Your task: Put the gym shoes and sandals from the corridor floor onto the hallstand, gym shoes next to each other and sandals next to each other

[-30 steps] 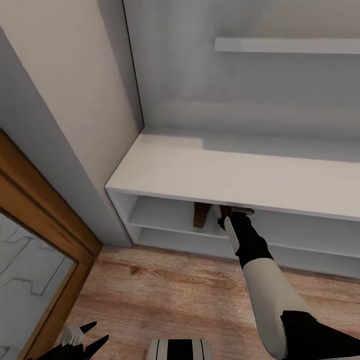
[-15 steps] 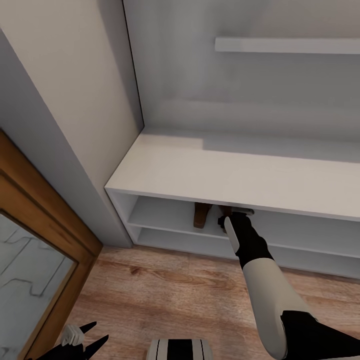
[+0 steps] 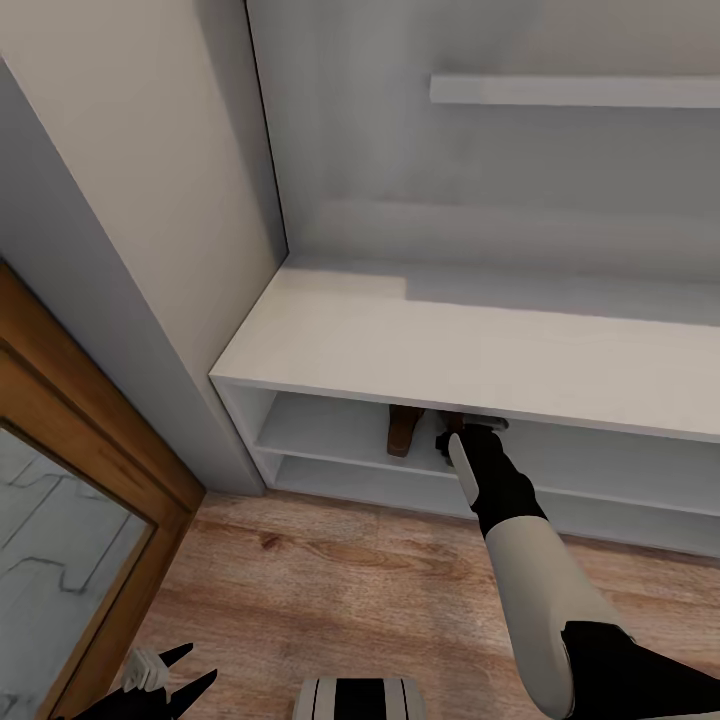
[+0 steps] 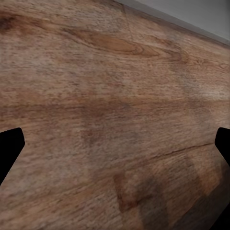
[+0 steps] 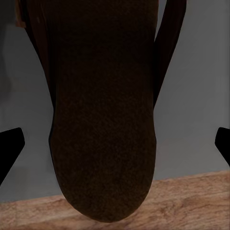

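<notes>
In the head view, the pale grey hallstand (image 3: 450, 350) fills the middle, and my right arm reaches into its upper open shelf under the bench top. One dark brown sandal (image 3: 402, 432) stands on that shelf. A second sandal (image 3: 453, 420) peeks out right at my right gripper (image 3: 472, 428). The right wrist view has this sandal (image 5: 103, 120) lying lengthwise between the widely spread fingertips (image 5: 9, 148), with a gap on both sides, on the grey shelf (image 5: 191, 120). My left gripper (image 3: 170, 680) hangs open low over the corridor floor (image 4: 110, 96). The gym shoes are out of view.
A wood-framed door or mirror panel (image 3: 60, 500) stands at the left beside a grey wall (image 3: 120, 200). An upper shelf (image 3: 570, 90) juts from the back panel. Plank floor (image 3: 330, 580) lies before the rack, with my base (image 3: 360, 698) at the bottom edge.
</notes>
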You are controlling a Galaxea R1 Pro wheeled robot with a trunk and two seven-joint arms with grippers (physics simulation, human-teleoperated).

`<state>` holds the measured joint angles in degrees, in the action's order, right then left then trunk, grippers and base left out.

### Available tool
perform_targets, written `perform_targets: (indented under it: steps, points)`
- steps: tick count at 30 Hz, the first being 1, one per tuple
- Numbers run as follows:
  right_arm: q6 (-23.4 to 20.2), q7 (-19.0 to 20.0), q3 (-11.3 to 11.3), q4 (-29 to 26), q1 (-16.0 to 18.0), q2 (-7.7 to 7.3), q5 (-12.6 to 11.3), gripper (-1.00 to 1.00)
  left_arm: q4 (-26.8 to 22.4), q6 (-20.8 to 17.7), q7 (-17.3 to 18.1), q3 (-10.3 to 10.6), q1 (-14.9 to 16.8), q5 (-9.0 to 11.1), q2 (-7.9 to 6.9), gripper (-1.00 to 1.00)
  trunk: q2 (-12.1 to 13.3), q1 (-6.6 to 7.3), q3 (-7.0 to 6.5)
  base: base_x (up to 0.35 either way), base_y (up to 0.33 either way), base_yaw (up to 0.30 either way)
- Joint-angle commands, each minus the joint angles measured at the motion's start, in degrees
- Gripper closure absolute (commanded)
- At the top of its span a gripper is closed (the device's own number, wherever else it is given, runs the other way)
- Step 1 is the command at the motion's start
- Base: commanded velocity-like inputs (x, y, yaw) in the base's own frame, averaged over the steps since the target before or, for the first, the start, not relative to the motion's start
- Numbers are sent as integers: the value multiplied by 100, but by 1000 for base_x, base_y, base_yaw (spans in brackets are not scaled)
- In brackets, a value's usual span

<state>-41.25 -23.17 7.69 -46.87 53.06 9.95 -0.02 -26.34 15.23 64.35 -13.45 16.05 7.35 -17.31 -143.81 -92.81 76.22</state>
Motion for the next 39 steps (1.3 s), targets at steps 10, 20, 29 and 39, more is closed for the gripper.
perform_targets:
  steps: [10, 20, 29, 39]
  points:
    - [-24, -14, 13, -6, 3, 5, -6, -100, 6, 32, 23, -8, 3, 3, 0, -100, -2, 1, 4, -60, 0, 0]
    - [-24, -13, 13, -6, 3, 5, -2, -100, 6, 43, 20, -9, 3, 3, 0, -100, -2, 1, 4, -281, -40, 0]
    - [-24, -12, 13, -2, 3, 5, 1, -100, 6, 49, 20, -9, 3, 3, 0, -100, -2, 1, 4, -313, -120, 0]
    - [-24, -9, 20, 2, -2, 5, 2, -100, 5, 45, 24, -9, 3, 9, -3, -100, -2, 1, 4, -322, -73, 0]
